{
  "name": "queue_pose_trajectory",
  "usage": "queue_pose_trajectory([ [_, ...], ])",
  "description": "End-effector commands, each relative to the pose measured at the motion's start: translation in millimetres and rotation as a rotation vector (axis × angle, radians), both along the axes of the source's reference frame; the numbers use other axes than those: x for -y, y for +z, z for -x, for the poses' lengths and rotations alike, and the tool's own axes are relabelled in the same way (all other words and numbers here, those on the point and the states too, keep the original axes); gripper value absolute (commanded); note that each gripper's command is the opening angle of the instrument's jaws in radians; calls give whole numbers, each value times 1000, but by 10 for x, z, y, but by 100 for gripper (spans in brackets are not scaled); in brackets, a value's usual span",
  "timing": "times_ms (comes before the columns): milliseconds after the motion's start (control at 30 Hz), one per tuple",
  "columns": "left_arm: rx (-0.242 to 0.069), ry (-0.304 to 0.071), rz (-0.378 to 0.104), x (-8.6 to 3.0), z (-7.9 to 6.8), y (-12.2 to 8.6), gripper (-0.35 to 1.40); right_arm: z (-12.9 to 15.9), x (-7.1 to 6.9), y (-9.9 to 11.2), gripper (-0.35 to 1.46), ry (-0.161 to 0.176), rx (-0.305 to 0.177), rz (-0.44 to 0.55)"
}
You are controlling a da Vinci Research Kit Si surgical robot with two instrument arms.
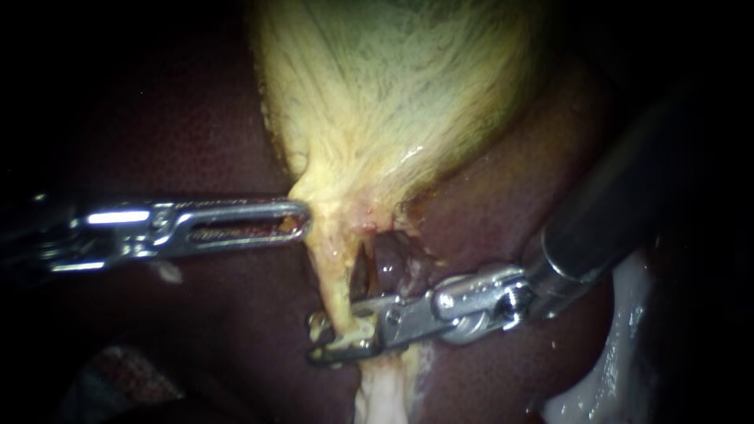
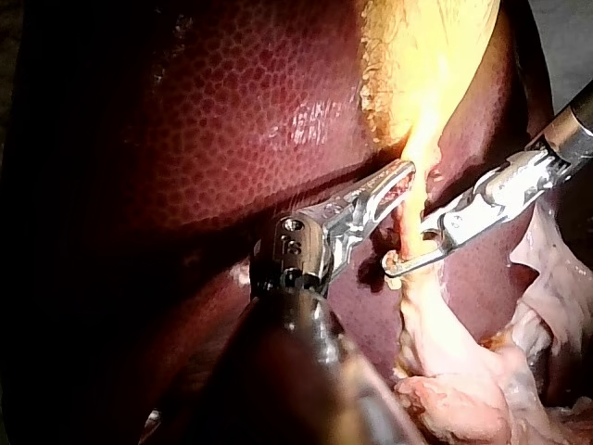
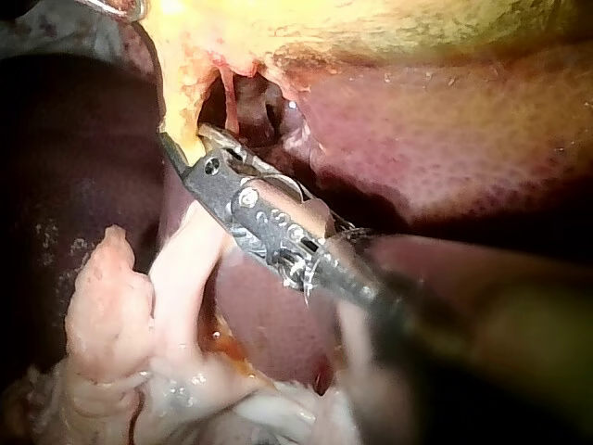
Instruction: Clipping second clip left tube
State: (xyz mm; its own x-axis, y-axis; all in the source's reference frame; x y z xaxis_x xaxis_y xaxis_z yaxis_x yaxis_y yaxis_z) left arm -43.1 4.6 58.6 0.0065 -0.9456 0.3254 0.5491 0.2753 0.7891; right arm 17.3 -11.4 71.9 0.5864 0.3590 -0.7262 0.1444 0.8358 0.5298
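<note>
The yellow gallbladder [image 1: 393, 94] narrows downward into a neck. From it the pale yellow left tube [image 1: 336, 275] runs down, with a darker tube [image 1: 386, 263] just to its right. My left instrument [image 1: 298, 221] comes in level from the left, its windowed jaws shut on the edge of the gallbladder neck. My right instrument [image 1: 334, 338] reaches in from the right. Its jaws stand open astride the left tube, low on it, one jaw on each side. The left wrist view shows the same straddle by the right instrument [image 2: 408, 255]. I cannot tell a clip apart from the jaws.
Dark red liver [image 1: 196, 314] surrounds the tubes on both sides. Pale loose tissue [image 1: 381, 392] hangs below the right instrument's jaws, and whitish tissue [image 1: 620, 330] lies at the lower right. The right instrument's thick shaft [image 1: 605, 212] crosses the right side.
</note>
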Motion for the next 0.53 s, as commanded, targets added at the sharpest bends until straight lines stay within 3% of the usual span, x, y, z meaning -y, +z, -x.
queue_pose_trajectory([
  [33, 0, 0, 1, 0, 0, 0, -35, 0, -1, 1, -35, 1, 0, 0],
  [533, 0, -1, 2, 0, 3, 2, -35, 1, 7, 8, -35, 0, 13, -5],
])
